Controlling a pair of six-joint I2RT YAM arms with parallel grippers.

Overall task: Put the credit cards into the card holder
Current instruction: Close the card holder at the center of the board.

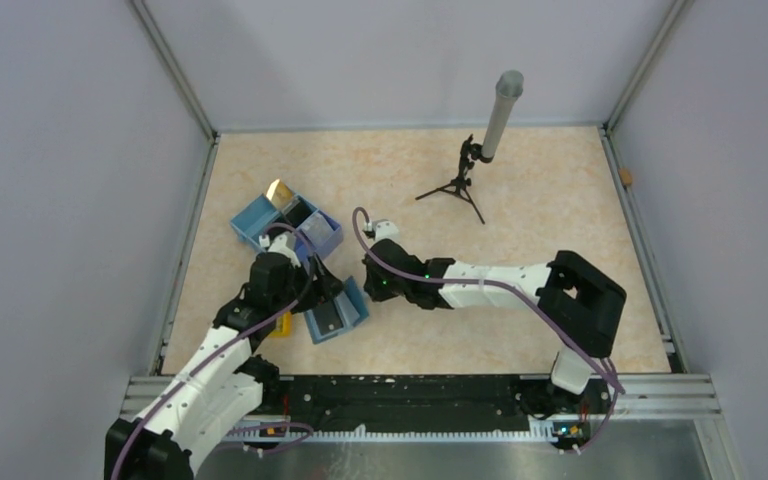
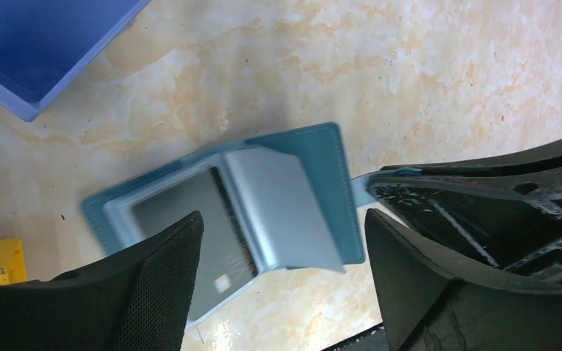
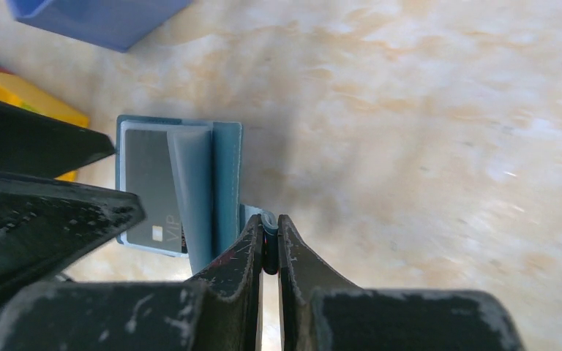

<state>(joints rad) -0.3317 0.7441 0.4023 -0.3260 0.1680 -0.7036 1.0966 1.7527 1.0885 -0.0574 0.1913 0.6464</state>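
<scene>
— So, which step is judged to be in hand?

— Loading of the holder (image 2: 315, 150). It is held open above the surface (image 2: 439, 66), just beside the tray (image 1: 255, 222) and near the block (image 3: 29, 99). A dark card (image 2: 179, 201) is seen lying inside it, partly covered by a pale flap (image 2: 278, 205). Whether that card is fully seated cannot be told.

— How are the tools set?

— The right tool (image 3: 269, 223) is closed on the holder's clasp (image 3: 251, 213), so the holder is held by that tab. The left tool (image 2: 279, 227) is spread wide above the holder and nothing is gripped in it.

— What is called for next?

— A gold card (image 1: 280, 192) is seen propped in the tray, so the task is not judged finished. The left tool is to be lifted clear, carried to the tray and closed on a thin edge of that card. The clamp on the clasp is soon to be released.
</scene>
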